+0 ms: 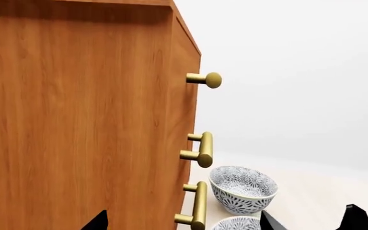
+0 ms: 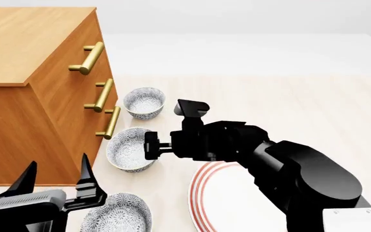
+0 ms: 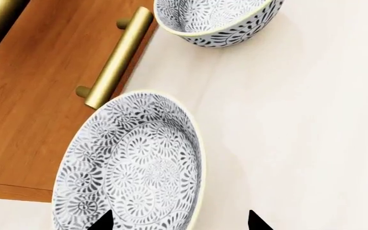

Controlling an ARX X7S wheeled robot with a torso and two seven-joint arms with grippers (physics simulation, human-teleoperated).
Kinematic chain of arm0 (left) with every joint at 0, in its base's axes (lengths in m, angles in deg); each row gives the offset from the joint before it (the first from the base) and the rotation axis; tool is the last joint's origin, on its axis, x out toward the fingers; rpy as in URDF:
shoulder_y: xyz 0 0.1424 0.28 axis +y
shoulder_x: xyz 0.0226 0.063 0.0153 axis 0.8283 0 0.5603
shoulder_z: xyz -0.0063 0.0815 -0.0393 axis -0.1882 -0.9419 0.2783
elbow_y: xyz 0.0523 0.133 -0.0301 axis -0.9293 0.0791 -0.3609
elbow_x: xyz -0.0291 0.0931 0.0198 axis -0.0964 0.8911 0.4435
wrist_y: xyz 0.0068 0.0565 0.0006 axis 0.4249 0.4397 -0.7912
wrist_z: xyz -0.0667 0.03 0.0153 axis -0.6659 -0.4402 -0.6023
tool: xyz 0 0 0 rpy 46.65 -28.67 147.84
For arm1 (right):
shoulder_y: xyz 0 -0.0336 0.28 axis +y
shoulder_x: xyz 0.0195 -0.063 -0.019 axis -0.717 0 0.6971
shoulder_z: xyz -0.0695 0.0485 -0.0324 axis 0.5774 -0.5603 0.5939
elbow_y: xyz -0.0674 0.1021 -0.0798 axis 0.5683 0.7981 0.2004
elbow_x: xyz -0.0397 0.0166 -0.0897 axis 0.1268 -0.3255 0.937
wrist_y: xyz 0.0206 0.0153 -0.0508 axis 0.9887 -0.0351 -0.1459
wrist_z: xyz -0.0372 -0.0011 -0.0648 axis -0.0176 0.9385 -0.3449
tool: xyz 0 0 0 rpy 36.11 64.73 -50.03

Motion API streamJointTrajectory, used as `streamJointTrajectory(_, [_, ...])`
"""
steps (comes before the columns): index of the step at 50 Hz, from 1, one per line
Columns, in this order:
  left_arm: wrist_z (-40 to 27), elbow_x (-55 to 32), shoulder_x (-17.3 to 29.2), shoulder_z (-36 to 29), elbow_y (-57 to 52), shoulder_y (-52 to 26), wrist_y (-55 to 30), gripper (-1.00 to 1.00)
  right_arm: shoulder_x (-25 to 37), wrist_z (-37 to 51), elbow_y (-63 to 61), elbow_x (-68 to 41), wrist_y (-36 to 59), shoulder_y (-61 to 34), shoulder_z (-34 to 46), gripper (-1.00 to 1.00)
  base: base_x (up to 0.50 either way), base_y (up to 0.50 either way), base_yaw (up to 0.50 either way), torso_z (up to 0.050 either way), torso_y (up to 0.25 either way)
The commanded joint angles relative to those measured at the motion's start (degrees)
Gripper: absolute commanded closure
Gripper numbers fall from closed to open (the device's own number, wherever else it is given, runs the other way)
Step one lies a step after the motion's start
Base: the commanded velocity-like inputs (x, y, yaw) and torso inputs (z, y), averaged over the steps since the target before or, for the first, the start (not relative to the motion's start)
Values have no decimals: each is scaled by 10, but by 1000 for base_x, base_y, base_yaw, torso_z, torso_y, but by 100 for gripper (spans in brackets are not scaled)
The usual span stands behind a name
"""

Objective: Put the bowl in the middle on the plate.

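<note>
The small round white ceramic bowl with blue-grey floral speckling (image 2: 131, 150) sits on the pale desk (image 2: 289, 106) between two matching bowls, beside the wooden drawer cabinet (image 2: 31, 92). The right pincer (image 3: 178, 221) hovers open at its rim. The left pincer (image 2: 53, 181) is open, empty. The red-ringed white plate (image 2: 202, 193) lies nearby.

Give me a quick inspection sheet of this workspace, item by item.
Surface: pale tabletop, bare on the far right side.
Job's things: middle bowl upright beside the plate, not on it.
Clutter: far bowl and near bowl; wooden drawer cabinet with brass handles.
Grippers: right tool open, fingertips straddling the middle bowl's rim; left tool open, empty, by the near bowl.
Cables: nothing seen.
Surroundings: plain white backdrop.
</note>
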Motion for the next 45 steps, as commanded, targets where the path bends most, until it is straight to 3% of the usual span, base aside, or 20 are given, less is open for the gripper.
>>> streamJointTrajectory(1, [5, -1, 0, 1, 1, 4, 16, -100, 0, 0, 0, 0, 0, 0, 0, -100, 0, 0, 0, 0, 0])
streamJointTrajectory(2, [4, -1, 0, 0, 1, 4, 16, -100, 0, -3, -10, 9, -33, 3, -2, -100, 0, 0, 0, 0, 0])
streamJointTrajectory(23, [-1, 0, 3, -5, 4, 1, 11, -100, 0, -3, -10, 9, -33, 3, -2, -100, 0, 0, 0, 0, 0])
streamJointTrajectory(31, [-1, -2, 4, -5, 5, 2, 13, -100, 0, -3, -10, 9, -33, 3, -2, -100, 0, 0, 0, 0, -250])
streamJointTrajectory(45, [0, -5, 6, -7, 6, 1, 15, -100, 0, -3, -10, 9, -33, 3, -2, -100, 0, 0, 0, 0, 0])
